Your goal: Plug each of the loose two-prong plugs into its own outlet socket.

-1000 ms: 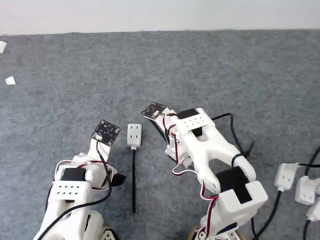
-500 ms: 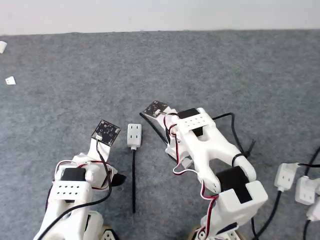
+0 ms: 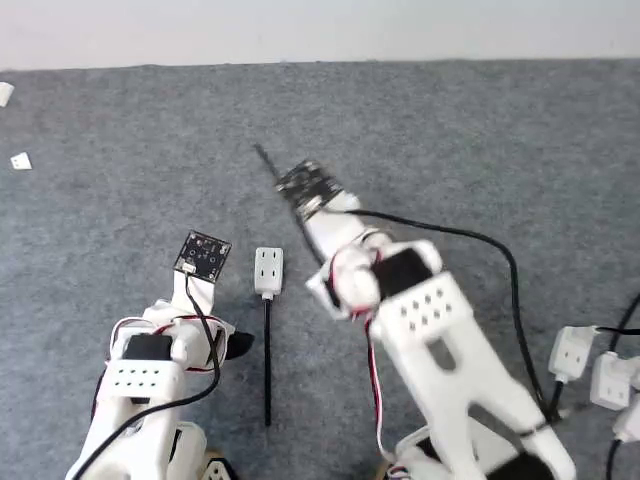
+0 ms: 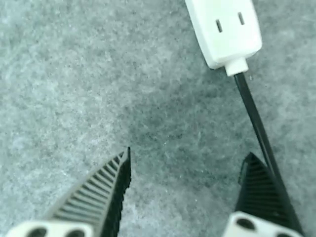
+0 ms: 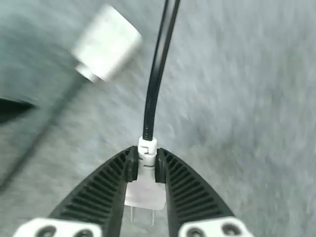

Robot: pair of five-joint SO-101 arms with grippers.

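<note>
- Holding a two-prong plug [image 5: 144, 190] pinched tight in my right claw [image 5: 145, 153], just past the outlet socket [image 3: 268, 270] and to its right. The prongs face back at my wrist and the black cord [image 5: 157, 69] trails ahead.
- My left claw [image 4: 187, 160] hangs spread wide and empty, just short of that socket, over its cable [image 3: 267, 360].
- I judge the step to be carrying the plug over. Next I must turn the prongs toward the socket's slots and line them up squarely.
- The worktop [image 3: 480, 140] is grey and felt-like, with a pale wall beyond it. More white sockets [image 3: 572, 350] lie well to the right of the socket.
</note>
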